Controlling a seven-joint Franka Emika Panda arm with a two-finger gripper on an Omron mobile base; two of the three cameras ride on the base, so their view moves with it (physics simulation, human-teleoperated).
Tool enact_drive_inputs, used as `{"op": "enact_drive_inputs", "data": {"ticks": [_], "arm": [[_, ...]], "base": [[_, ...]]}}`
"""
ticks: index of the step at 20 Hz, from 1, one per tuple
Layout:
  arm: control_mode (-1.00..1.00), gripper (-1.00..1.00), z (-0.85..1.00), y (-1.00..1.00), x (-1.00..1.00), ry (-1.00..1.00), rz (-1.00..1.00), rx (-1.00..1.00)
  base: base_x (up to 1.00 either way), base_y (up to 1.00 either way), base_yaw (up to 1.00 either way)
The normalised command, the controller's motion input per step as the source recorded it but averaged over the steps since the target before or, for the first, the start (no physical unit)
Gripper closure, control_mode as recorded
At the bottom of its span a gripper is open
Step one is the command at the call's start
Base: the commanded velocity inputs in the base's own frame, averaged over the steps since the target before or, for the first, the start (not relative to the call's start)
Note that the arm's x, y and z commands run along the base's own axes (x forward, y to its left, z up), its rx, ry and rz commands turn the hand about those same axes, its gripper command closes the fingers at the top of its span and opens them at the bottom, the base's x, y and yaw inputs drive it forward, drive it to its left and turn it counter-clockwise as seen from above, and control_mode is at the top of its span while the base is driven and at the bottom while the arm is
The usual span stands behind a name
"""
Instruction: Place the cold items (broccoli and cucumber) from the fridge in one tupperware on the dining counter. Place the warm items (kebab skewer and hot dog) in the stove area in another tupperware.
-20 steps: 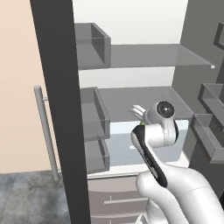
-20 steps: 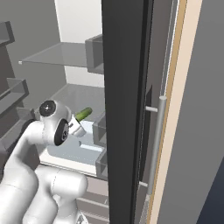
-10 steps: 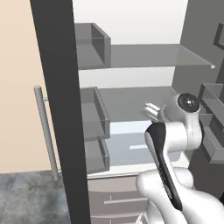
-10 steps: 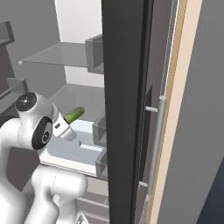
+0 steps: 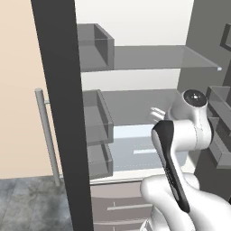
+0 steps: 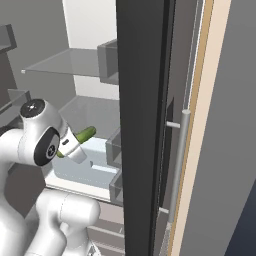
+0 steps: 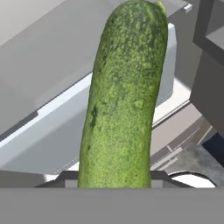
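While gripping cucumber (image 7: pixel 124 96), fridge shelf (image 5: pixel 149 57), door bins (image 5: pixel 97 115)

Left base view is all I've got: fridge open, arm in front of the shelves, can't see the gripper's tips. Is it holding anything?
Observer: Yes. In the hand view the cucumber runs lengthwise straight out from the gripper, which is shut around its middle.
Operator: Is it clear of the shelf or resting on it?
Observer: Clear. In the right base view the cucumber hangs in the air above the pale lower fridge shelf, touching nothing but the gripper.
Operator: Which way does it point?
Observer: In the right base view one end angles up and toward the dark fridge door edge.
Operator: Broccoli?
Observer: I can't spot any on the shelf parts in view.
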Motion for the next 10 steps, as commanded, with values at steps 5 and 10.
{"op": "enact_drive_inputs", "data": {"ticks": [5,10], "arm": [[-1.00,1.00,-0.08,0.06,0.00,0.01,0.00,-0.03],[1.00,1.00,0.00,0.00,0.00,0.00,0.00,0.00]], "base": [[0.00,0.00,0.00],[-0.44,0.19,-0.05]]}}
